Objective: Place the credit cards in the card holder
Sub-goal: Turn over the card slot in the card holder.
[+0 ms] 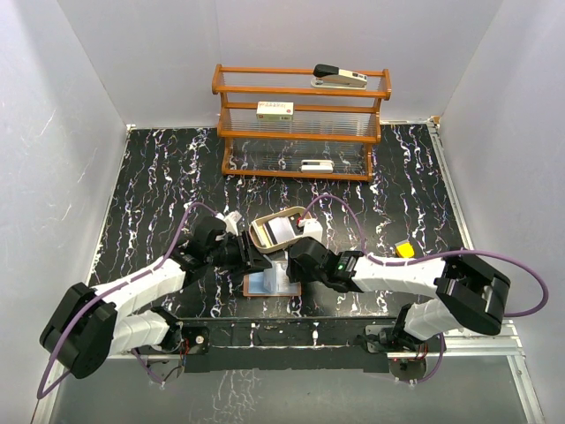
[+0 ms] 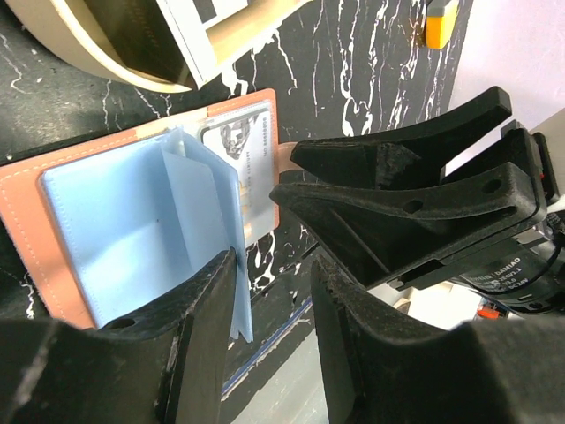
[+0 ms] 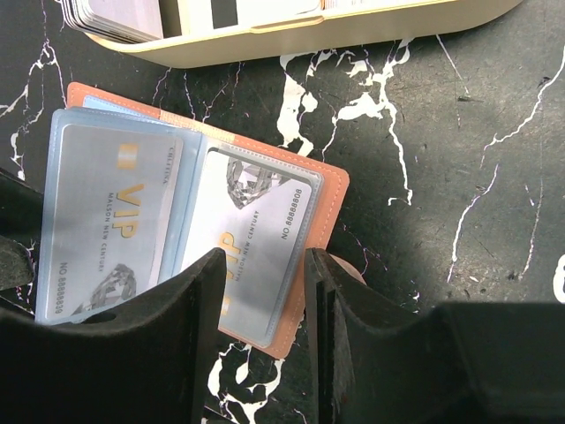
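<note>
The card holder (image 1: 261, 285) lies open on the black table between both grippers, one bluish pocket leaf standing up. In the right wrist view the card holder (image 3: 333, 189) holds two silvery VIP credit cards (image 3: 108, 223) (image 3: 256, 221) in its clear pockets. My right gripper (image 3: 265, 274) is open, its fingers straddling the near corner of the right-hand pocket. In the left wrist view my left gripper (image 2: 274, 274) is open; the upright leaf (image 2: 221, 238) rests against its left finger's inner face. One card (image 2: 243, 155) shows behind the leaf. More cards (image 3: 115, 16) lie in the tan tray.
The tan oval tray (image 1: 258, 235) sits just behind the wallet. A wooden rack (image 1: 300, 124) with white boxes stands at the back. A small yellow object (image 1: 405, 250) lies at the right. The right gripper (image 2: 406, 203) fills the left wrist view's right side.
</note>
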{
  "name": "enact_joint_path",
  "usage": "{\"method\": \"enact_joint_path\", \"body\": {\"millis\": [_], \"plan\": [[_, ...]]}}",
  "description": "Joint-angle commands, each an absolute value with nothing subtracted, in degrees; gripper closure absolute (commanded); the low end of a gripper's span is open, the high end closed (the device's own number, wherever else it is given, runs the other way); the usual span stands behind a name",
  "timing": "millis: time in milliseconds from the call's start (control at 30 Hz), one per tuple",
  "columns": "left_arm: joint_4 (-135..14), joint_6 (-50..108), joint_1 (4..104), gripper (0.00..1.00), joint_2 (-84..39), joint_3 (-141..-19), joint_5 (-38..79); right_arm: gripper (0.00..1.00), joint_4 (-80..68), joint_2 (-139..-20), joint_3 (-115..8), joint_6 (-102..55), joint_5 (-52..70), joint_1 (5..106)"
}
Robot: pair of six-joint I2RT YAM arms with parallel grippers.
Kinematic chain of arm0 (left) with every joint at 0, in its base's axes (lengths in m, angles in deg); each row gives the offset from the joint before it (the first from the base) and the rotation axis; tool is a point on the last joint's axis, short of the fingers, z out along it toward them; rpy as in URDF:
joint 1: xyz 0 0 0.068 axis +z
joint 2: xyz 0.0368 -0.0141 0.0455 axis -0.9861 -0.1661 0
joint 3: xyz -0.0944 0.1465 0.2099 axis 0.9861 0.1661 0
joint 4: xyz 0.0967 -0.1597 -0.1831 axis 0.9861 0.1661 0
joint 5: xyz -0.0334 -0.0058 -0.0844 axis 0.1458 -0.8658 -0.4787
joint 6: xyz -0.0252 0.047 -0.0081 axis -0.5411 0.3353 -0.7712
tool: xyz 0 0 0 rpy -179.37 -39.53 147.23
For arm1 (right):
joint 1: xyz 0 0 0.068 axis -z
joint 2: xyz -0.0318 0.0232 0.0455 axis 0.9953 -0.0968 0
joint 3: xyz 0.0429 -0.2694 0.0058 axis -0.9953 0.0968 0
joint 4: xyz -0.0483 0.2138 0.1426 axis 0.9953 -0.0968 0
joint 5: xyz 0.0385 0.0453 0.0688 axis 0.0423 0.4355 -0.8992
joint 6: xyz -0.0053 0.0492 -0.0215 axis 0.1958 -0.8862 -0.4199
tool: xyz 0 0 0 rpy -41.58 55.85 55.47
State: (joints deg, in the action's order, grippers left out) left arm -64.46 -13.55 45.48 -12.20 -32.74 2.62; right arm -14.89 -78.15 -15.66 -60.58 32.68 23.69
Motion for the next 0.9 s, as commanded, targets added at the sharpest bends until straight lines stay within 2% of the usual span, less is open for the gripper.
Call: {"method": "enact_joint_path", "body": {"millis": [0, 633, 867], "plan": [[-67.65, -14.84, 44.62, 0.63, -12.88, -32.25, 1.31, 0.6, -12.57, -76.07, -14.99, -61.37, 33.71, 23.45], [-73.46, -15.18, 41.61, 0.62, -20.04, -32.45, 1.2, 0.59, -14.04, -66.68, -13.17, -62.23, 37.76, 23.45], [-73.63, -14.94, 41.2, 0.57, -20.23, -32.68, 1.54, 0.56, -9.47, -62.92, -11.37, -61.54, 34.53, 23.4]]}}
